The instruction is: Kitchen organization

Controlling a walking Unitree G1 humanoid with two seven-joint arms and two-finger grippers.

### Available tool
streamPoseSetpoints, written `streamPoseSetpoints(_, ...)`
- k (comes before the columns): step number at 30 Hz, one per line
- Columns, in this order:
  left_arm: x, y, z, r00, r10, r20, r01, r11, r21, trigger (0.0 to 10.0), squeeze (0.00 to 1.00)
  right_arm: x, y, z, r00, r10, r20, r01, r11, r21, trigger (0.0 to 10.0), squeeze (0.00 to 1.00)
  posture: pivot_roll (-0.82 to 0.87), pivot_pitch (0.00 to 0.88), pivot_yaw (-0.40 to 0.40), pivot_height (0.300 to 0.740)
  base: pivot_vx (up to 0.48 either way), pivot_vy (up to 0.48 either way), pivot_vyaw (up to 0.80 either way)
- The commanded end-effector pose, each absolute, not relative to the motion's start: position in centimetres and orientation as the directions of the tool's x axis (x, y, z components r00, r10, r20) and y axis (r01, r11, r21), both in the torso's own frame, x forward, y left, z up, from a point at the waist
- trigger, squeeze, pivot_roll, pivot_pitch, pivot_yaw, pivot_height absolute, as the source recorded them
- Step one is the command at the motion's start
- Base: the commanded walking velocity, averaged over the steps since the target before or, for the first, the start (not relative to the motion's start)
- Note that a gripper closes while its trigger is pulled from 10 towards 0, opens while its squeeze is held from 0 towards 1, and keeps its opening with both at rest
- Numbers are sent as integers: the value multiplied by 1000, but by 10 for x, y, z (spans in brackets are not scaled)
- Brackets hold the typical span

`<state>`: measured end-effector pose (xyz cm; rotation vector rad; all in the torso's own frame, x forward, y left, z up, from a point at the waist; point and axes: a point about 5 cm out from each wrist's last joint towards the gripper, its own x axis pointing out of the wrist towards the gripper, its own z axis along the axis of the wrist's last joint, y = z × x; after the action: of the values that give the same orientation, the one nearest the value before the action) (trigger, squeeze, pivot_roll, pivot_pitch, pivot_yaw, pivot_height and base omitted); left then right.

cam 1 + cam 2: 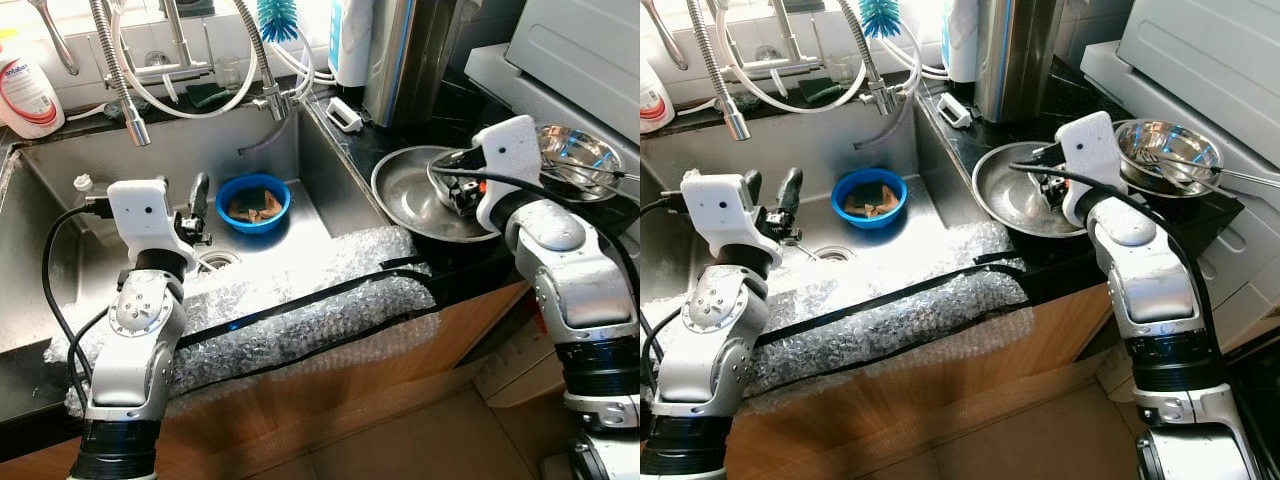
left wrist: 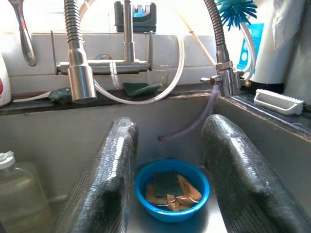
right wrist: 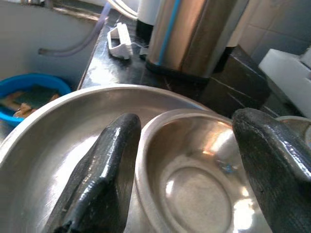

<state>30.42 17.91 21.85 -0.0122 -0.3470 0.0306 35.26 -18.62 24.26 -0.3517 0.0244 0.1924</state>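
Small steel bowl [image 3: 194, 184] cut off by edge; contents of blue bowl [image 2: 172, 190] unclear, perhaps sponges.

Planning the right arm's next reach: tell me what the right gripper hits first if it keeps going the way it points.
Probably the small steel bowl, framed between the open fingers of the right gripper. It sits inside the large steel pan. Depth is unclear.

Both arms reach forward, bent at the elbow. The left gripper [image 2: 167, 194] gapes wide. The right gripper [image 3: 187, 179] is spread wide too.
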Motion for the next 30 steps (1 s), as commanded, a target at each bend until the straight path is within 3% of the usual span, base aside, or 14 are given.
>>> streamPoseSetpoints(1,303,180,222,939,32,343,-36,999,4,10000,0,352,-184,246,977,204,-67,-215,906,-364,10000,0,-23,118,18,740,0,0,0)
streamPoseSetpoints(11,304,178,221,942,23,335,-24,1000,0,10000,0,350,-176,229,959,241,-146,-280,883,-378,10000,0,-19,123,18,740,0,0,0)
streamPoseSetpoints(28,304,178,220,944,21,330,-22,1000,0,10000,0,353,-187,215,964,141,-223,-229,868,-441,10000,0,-16,123,16,740,0,0,0)
streamPoseSetpoints(29,304,178,220,944,20,330,-22,1000,0,10000,0,353,-187,214,964,140,-228,-230,866,-443,9176,0,-16,122,16,740,0,0,0)
streamPoseSetpoints(30,304,178,220,944,19,329,-20,1000,1,10000,0,353,-188,213,963,136,-231,-229,865,-446,980,0,-16,122,16,740,0,0,0)
